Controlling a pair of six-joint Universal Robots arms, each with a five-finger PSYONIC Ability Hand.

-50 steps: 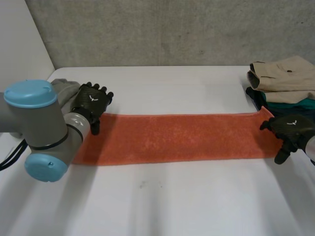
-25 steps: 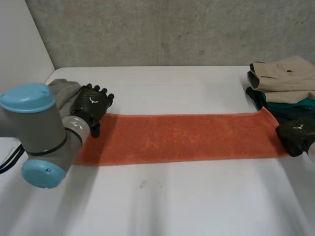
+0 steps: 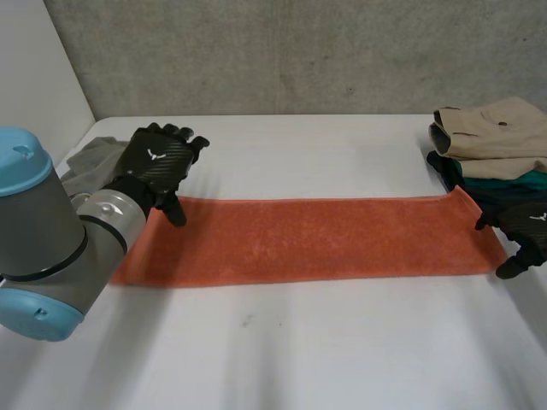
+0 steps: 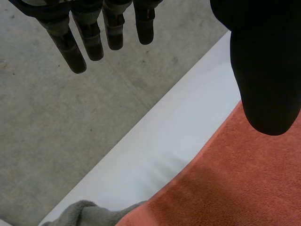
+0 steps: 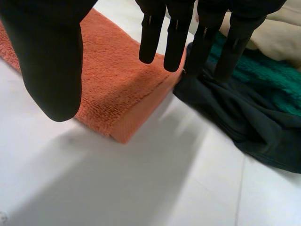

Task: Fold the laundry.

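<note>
Orange towel [image 3: 316, 239], long flat strip on white table [image 3: 342, 350], left hand [image 3: 158, 162] spread, right hand [image 3: 530, 226] spread

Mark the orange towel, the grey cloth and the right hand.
orange towel [image 3: 316, 239], head view, middle of the strip.
grey cloth [image 3: 90, 157], head view, exposed fold.
right hand [image 3: 526, 224], head view, back of hand.

orange towel [image 3: 316, 239], white table [image 3: 342, 342], grey cloth [image 3: 85, 161]
</note>
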